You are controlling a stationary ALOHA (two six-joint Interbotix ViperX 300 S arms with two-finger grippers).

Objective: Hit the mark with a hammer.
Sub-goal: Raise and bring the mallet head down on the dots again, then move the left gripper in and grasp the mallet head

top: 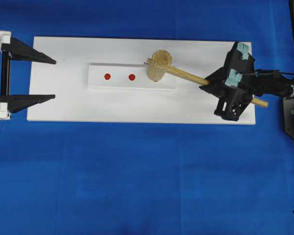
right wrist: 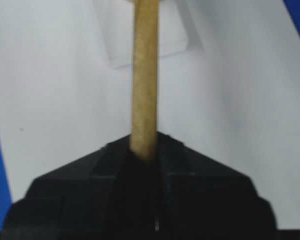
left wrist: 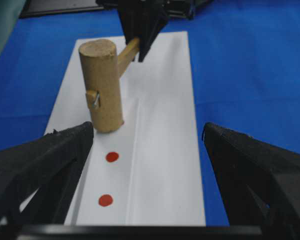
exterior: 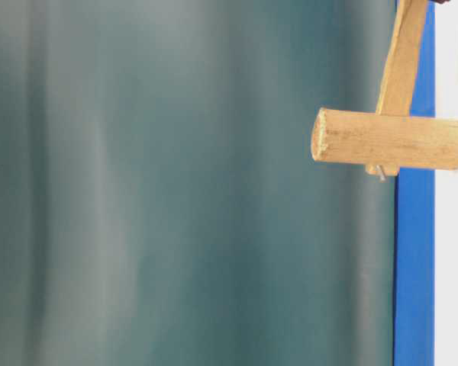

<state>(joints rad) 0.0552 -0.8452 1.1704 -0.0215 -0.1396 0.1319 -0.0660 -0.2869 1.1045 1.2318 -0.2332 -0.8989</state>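
Left wrist view, nearest first: the left gripper (left wrist: 150,165) has its two black fingers (left wrist: 45,165) spread wide, nothing between them but the white block (left wrist: 155,165). Two red marks (left wrist: 112,157) sit along the block's middle line, one just past the other. Just beyond the farther mark the hammer (left wrist: 104,85) head stands on end, lower face down on or very near the block; contact can't be confirmed. A small metal pin pokes out of the head's side. The handle runs back and up to the right gripper (left wrist: 140,37), clamped on it.

Overhead: left gripper (top: 51,78) parked at the left edge of the white board (top: 63,107), fingers level, pointing right, well apart from the hammer (top: 159,66). The head sits over the right part of the block (top: 117,83), right of both marks (top: 132,77). The handle slants down-right into the right gripper (top: 208,82), its butt end sticking out behind. Right arm comes in from the right edge, wrist rolled sideways.

Right wrist view: jaws pinched tight on the handle (right wrist: 145,90), which runs straight away from the camera.

Table-level view: hammer (exterior: 389,139), mostly a blurred teal-grey surface behind.
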